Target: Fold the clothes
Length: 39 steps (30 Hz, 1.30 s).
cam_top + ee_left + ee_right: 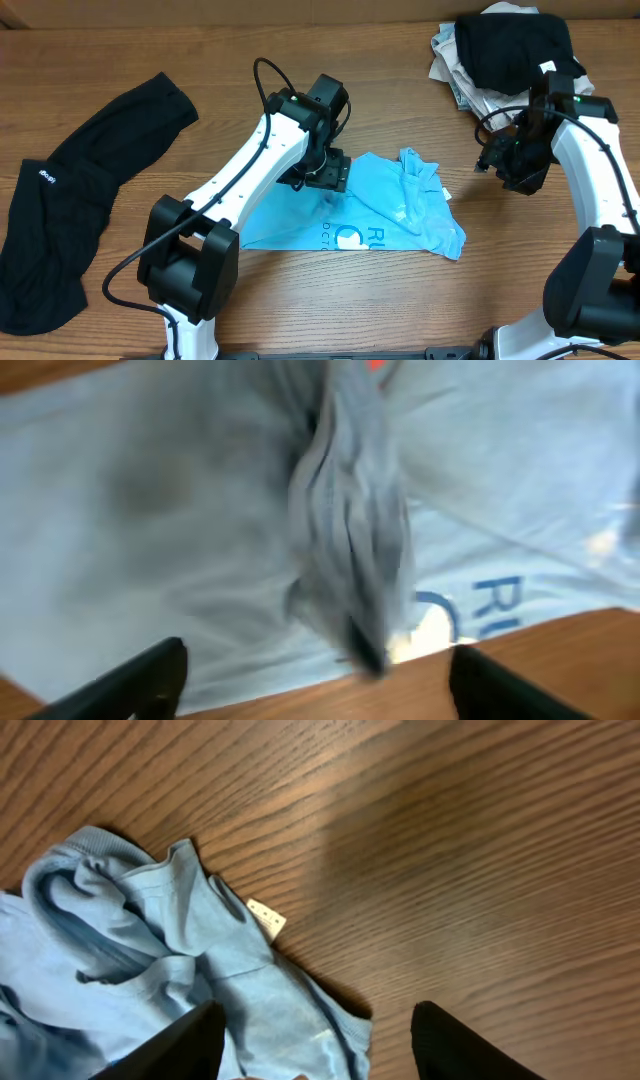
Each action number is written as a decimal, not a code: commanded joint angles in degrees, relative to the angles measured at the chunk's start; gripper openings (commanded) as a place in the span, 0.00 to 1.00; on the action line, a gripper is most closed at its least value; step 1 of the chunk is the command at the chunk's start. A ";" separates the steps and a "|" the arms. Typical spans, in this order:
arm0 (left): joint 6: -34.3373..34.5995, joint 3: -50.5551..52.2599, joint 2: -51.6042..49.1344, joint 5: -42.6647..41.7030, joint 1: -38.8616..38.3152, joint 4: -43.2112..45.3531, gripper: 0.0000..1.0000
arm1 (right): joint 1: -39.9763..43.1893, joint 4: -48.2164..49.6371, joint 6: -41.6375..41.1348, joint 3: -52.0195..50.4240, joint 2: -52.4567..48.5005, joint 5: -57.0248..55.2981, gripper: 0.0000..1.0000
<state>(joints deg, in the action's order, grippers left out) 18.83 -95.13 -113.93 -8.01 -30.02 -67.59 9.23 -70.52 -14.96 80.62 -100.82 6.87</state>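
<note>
A light-blue T-shirt [370, 215] is spread out, crumpled, in the middle of the wooden table [300, 320]. The left arm is stretched up from the near left edge and bent down at the wrist, so the left gripper [325, 178] is pointed at the shirt's upper left part. Its fingers [130, 680] are seen wide apart, with nothing held between them, and a bunched ridge of blue cloth lies under the gap.

The right arm is raised from the near right corner and curled inward. The right gripper [508, 168] is held over bare wood near the shirt's right side. Its fingers [170, 1045] are parted too, and nothing is gripped. The shirt's edge and a small white tag [266, 917] are seen below.

A long black garment [80, 220] is laid flat at the far left, well apart from both arms. A pile of black and pale clothes [505, 50] is heaped at the top right.
</note>
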 commanded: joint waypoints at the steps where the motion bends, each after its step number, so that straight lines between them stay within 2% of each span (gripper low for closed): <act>1: -1.75 -2.10 -0.42 -6.25 -0.39 -0.39 0.93 | -0.31 0.61 0.33 -2.29 -0.26 1.99 0.66; 4: -1.79 -6.21 -0.39 -6.64 -0.33 -2.86 0.97 | -1.03 1.86 3.39 -4.90 -0.68 4.70 0.71; 10: -4.07 -19.96 -0.39 -6.16 1.11 -9.07 1.00 | -4.17 7.80 3.63 -11.10 -0.92 4.87 0.85; 16: -6.25 -29.97 -0.39 -1.03 3.80 -16.04 1.00 | -5.05 15.52 3.26 -17.59 -0.96 8.55 0.88; 22: -8.48 -32.15 -0.39 1.09 7.06 -21.33 1.00 | -5.05 25.11 -0.28 -25.83 -1.01 10.67 0.91; 31: -8.57 -32.15 -0.39 1.01 9.51 -22.29 1.00 | -5.35 37.70 -0.31 -31.41 -1.01 28.11 0.90; 34: -8.57 -32.15 -0.39 1.11 9.51 -22.25 1.00 | -6.21 40.11 -0.31 -31.93 -1.01 31.43 0.85; 39: -8.55 -32.15 -0.39 1.38 9.55 -22.18 1.00 | -9.07 41.70 -0.31 -31.93 -1.01 32.24 0.55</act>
<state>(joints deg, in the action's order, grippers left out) 11.57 -125.95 -114.39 -7.44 -20.51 -89.65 2.11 -29.21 -14.85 49.65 -100.79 36.64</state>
